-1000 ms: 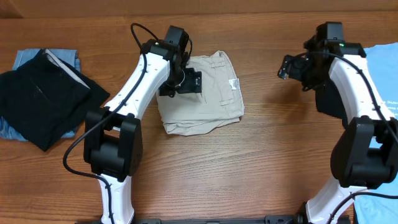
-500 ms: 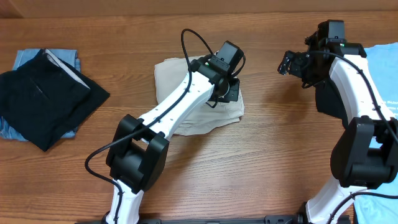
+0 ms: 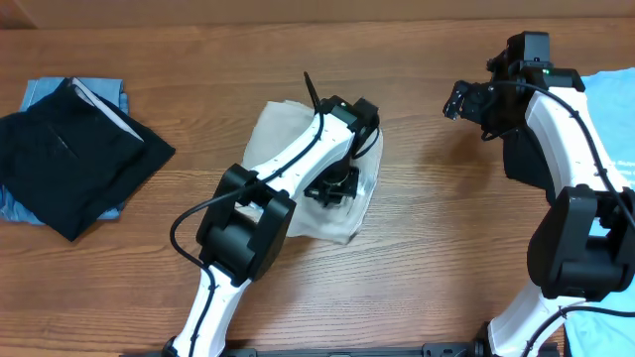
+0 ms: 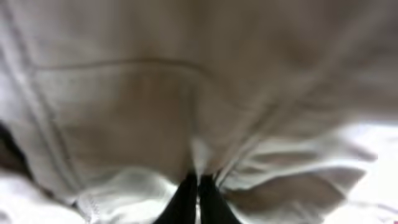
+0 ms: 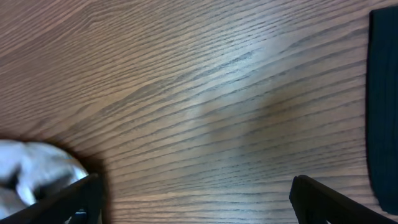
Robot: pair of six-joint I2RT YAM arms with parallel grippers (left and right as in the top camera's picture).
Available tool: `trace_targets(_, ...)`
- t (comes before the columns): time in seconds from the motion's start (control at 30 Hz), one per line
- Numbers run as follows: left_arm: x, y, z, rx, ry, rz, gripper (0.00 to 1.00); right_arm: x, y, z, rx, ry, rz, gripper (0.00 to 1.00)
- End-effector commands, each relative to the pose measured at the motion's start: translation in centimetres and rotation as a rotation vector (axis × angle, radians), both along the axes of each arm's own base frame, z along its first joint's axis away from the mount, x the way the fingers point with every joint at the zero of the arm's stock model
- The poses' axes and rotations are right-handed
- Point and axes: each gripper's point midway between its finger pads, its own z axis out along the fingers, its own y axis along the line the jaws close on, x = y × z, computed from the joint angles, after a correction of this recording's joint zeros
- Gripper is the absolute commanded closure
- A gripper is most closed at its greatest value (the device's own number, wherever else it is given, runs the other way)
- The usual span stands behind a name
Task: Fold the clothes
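Note:
The pale beige trousers [image 3: 283, 129] lie bunched in the middle of the table. My left gripper [image 3: 332, 186] is over their near right part, shut on a pinch of the fabric. In the left wrist view the beige trousers [image 4: 186, 93] fill the frame, and the two black fingertips of the left gripper [image 4: 198, 194] meet on a raised fold. My right gripper [image 3: 461, 99] hangs open over bare wood to the right of the trousers, holding nothing. In its wrist view the right gripper [image 5: 196, 205] has its fingers far apart, with beige cloth [image 5: 31, 168] at lower left.
A black garment [image 3: 69, 159] lies on blue denim [image 3: 40, 94] at the far left. Another black garment [image 3: 526, 159] and a light blue T-shirt [image 3: 615, 119] lie at the right edge, under the right arm. The black garment [image 5: 382, 93] borders the right wrist view.
My left gripper crossed the trousers from left to right, shut on the fabric, then drew it toward the front. The trousers changed shape. The right arm stayed put.

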Motion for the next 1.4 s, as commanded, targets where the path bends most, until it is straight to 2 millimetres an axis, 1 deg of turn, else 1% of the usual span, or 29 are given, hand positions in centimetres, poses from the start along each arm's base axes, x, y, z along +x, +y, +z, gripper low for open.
trace_targets(0.0,-0.9,5.4,0.8,0.247,0.052,-0.048,0.94,0.5,0.0,1.0,0.003,-0.029,-0.001,0.00)
trace_targets(0.07,-0.4,8.5,2.0,0.410,0.005,0.013,0.96,0.5,0.0,1.0,0.003,-0.029,0.000,0.00)
trace_targets(0.1,-0.2,9.1,2.4,0.420,-0.005,0.043,0.96,0.5,0.0,1.0,0.003,-0.029,0.000,0.00)
trace_targets(0.13,0.2,9.2,3.2,0.409,-0.034,0.079,0.96,0.5,0.0,1.0,0.003,-0.029,0.000,0.00)
trace_targets(0.2,1.2,9.2,6.4,0.367,-0.155,0.117,0.96,0.5,0.0,1.0,0.003,-0.029,0.000,0.00)
trace_targets(0.27,2.0,9.2,10.8,0.246,-0.281,0.197,0.96,0.5,0.0,1.0,0.003,-0.029,-0.001,0.00)
trace_targets(0.3,2.0,9.9,12.7,0.201,-0.317,0.260,0.96,0.5,0.0,1.0,0.003,-0.029,0.000,0.00)
trace_targets(0.33,1.8,10.4,13.4,0.172,-0.312,0.289,0.96,0.5,0.0,1.0,0.003,-0.029,0.000,0.00)
trace_targets(0.37,1.3,11.2,13.8,0.164,-0.282,0.320,0.96,0.5,0.0,1.0,0.003,-0.029,0.000,0.00)
trace_targets(0.4,0.1,13.2,13.7,0.211,-0.220,0.347,0.96,0.5,0.0,1.0,0.003,-0.029,-0.001,0.00)
trace_targets(0.43,-0.4,14.2,13.1,0.227,-0.178,0.372,0.96,0.5,0.0,1.0,0.003,-0.029,0.000,0.00)
trace_targets(0.5,-0.8,15.2,11.8,0.237,-0.143,0.402,0.96,0.5,0.0,1.0,0.003,-0.029,0.000,0.00)
trace_targets(0.57,-1.5,16.3,9.7,0.241,-0.101,0.426,0.96,0.5,0.0,1.0,0.003,-0.029,0.000,0.00)
trace_targets(0.63,-1.8,15.7,6.9,0.131,-0.044,0.419,0.96,0.5,0.0,1.0,0.003,-0.029,0.000,0.00)
trace_targets(0.67,-1.9,15.8,6.1,0.107,-0.033,0.429,0.96,0.5,0.0,1.0,0.003,-0.029,0.000,0.00)
trace_targets(0.7,-2.1,16.4,4.7,0.103,-0.028,0.452,0.96,0.5,0.0,1.0,0.003,-0.029,0.000,0.00)
trace_targets(0.77,-2.7,17.7,2.8,0.110,-0.013,0.493,0.96,0.5,0.0,1.0,0.003,-0.029,0.000,0.00)
trace_targets(0.8,-2.6,18.2,1.6,0.099,-0.026,0.496,0.96,0.5,0.0,1.0,0.003,-0.029,0.000,0.00)
trace_targets(0.83,-2.3,18.2,1.0,0.093,-0.042,0.491,0.96,0.5,0.0,1.0,0.003,-0.029,0.000,0.00)
trace_targets(0.87,-1.9,18.2,0.1,0.079,-0.071,0.488,0.96,0.5,0.0,1.0,0.003,-0.029,0.000,0.00)
trace_targets(0.97,-2.1,18.2,-1.9,0.067,-0.094,0.496,0.96,0.5,0.0,1.0,0.003,-0.029,0.000,0.00)
trace_targets(1.0,-1.9,18.2,-2.4,0.062,-0.113,0.501,0.96,0.5,0.0,1.0,0.003,-0.029,0.000,0.00)
trace_targets(1.07,-0.8,18.0,-2.8,0.041,-0.159,0.504,0.96,0.5,0.0,1.0,0.003,-0.029,0.000,0.00)
trace_targets(1.13,1.0,17.9,-2.9,0.027,-0.233,0.503,0.96,0.5,0.0,1.0,0.003,-0.029,0.000,0.00)
trace_targets(1.2,3.1,18.6,-2.8,0.050,-0.333,0.498,0.96,0.5,0.0,1.0,0.003,-0.029,0.000,0.00)
trace_targets(1.23,4.8,18.8,-2.7,0.044,-0.406,0.495,0.96,0.5,0.0,1.0,0.003,-0.029,0.000,0.00)
trace_targets(1.27,6.0,18.7,-2.5,0.033,-0.455,0.499,0.96,0.5,0.0,1.0,0.003,-0.029,0.000,0.00)
trace_targets(1.3,7.8,18.5,-2.2,0.011,-0.527,0.503,0.95,0.5,0.0,1.0,0.003,-0.029,0.000,0.00)
trace_targets(1.37,10.4,18.0,-1.4,-0.038,-0.630,0.480,0.90,0.5,0.0,1.0,0.003,-0.029,0.000,0.00)
